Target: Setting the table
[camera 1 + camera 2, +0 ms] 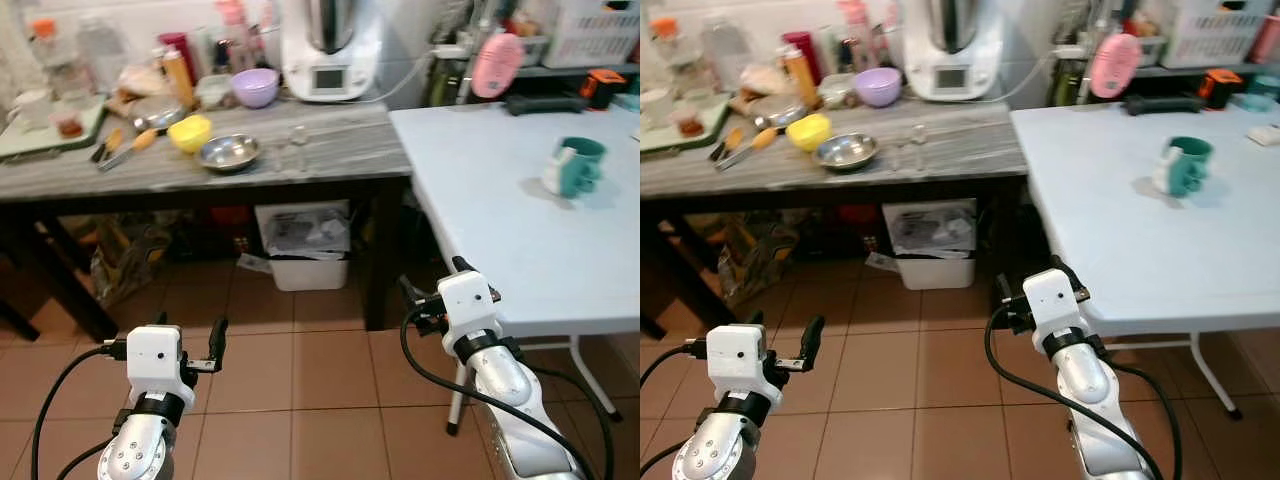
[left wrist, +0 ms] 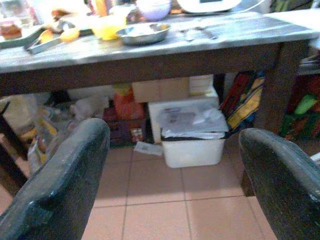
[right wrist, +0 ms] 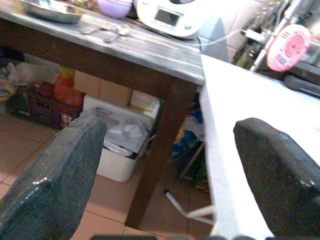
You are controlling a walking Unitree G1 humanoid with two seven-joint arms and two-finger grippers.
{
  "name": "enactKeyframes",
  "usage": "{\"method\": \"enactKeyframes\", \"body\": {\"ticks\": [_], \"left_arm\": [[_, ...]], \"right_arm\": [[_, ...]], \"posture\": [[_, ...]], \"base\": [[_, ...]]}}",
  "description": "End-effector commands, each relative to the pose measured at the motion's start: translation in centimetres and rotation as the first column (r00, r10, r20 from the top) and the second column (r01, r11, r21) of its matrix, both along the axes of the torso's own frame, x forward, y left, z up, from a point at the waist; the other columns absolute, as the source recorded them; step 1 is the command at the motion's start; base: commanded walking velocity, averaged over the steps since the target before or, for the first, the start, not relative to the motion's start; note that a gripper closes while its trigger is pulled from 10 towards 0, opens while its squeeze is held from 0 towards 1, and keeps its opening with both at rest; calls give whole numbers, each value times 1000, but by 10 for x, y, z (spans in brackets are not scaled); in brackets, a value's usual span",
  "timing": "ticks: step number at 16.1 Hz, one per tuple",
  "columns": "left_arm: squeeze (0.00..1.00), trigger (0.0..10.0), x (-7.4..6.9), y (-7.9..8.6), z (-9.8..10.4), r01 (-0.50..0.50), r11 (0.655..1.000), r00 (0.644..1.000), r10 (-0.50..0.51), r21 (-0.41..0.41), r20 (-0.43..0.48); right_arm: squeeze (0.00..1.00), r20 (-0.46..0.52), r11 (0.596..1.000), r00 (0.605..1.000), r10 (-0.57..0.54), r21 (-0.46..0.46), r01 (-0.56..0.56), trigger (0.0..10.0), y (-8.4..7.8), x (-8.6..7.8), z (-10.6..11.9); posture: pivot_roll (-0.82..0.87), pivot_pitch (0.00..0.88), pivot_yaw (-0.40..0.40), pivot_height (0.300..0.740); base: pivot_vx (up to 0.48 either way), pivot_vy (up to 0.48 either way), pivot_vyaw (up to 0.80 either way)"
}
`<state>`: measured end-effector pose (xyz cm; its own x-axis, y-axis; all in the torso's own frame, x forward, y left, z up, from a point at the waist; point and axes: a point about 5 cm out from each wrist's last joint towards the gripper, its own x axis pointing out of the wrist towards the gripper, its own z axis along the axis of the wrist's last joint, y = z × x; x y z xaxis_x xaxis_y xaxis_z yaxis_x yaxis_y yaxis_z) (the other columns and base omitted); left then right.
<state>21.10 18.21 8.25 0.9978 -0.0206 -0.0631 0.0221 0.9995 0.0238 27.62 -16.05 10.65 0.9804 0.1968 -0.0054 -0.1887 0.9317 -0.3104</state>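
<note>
White desk (image 1: 500, 230) on your right, teal mug (image 1: 577, 166) standing on it, far side. Grey desk (image 1: 330, 150) ahead carries steel bowl (image 1: 229, 152), yellow bowl (image 1: 190, 132). Left hand (image 1: 190, 345) and right hand (image 1: 430, 290) spread wide, empty, over floor.
</note>
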Motion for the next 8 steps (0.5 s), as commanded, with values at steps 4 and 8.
{"method": "enactKeyframes", "body": {"ticks": [4,8], "left_arm": [[0,10000,2,0,5,16,1000,1000,-16,-8,12],[0,10000,3,-1,5,21,1000,1000,-21,-9,14]], "right_arm": [[0,35,1000,999,-9,7,9,10000,1,2,7],[0,42,1000,999,-16,5,16,10000,0,4,8]], "posture": [[-232,0,68,740],[-232,0,70,740]], "base": [[0,-480,0],[0,-480,0]]}}
